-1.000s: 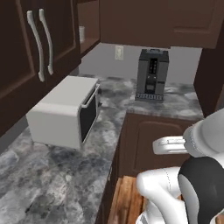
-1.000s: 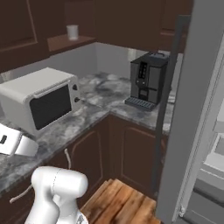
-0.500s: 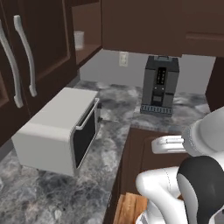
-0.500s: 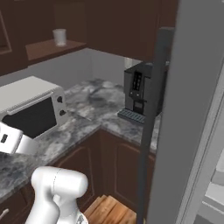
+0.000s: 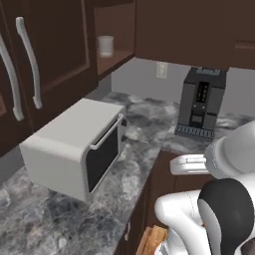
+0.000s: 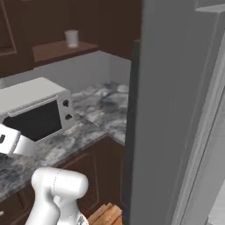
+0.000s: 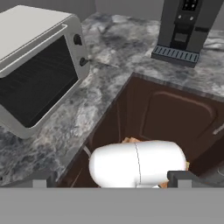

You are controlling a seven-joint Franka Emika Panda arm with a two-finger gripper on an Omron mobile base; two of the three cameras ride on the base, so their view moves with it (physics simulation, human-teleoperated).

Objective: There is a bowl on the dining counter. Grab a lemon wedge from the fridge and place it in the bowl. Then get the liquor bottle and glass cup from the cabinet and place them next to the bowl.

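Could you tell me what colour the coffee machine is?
Black coffee machine, clearest in the left base view.

glossy white rounded arm, dark joint cap, smooth casing

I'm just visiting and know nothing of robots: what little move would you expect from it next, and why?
Probably a further turn of the base to the left, away from the fridge, I'd guess. The tall grey fridge stands at the right edge, while the hand is open, holds nothing, and hangs just past the counter's edge by the toaster oven.
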